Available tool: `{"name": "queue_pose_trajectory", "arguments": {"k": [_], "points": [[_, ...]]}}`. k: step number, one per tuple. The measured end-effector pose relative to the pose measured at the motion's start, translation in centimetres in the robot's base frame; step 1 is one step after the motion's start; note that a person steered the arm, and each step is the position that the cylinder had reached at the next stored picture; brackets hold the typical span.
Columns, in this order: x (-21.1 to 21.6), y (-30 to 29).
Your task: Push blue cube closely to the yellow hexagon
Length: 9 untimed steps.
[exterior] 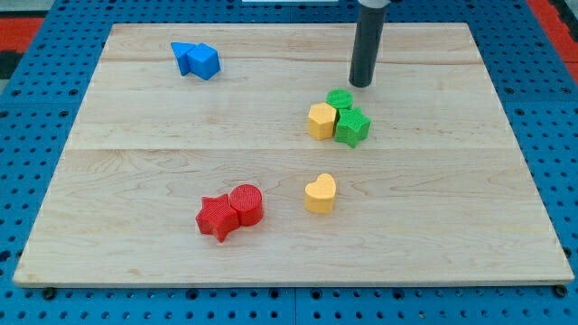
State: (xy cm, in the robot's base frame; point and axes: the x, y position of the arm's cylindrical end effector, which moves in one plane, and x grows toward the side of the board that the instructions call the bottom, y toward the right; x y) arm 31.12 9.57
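The blue cube [205,61] sits near the view's top left, touching another blue block [184,56] on its left. The yellow hexagon [321,120] lies right of the board's centre, touching a green cylinder [340,99] and a green star [353,126]. My tip [361,84] rests on the board just above and to the right of the green cylinder, far to the right of the blue cube.
A yellow heart [320,193] lies below the hexagon. A red star [217,218] and a red cylinder [246,203] touch each other at the lower left of centre. The wooden board [135,162] sits on a blue pegboard.
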Motion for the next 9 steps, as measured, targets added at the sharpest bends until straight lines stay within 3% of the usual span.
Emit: {"name": "queue_pose_trajectory", "arguments": {"k": [1, 4, 6, 9], "points": [[-2.9, -1.4], [-8.5, -15.8], [-8.3, -23.5], [-3.8, -24.6]]}}
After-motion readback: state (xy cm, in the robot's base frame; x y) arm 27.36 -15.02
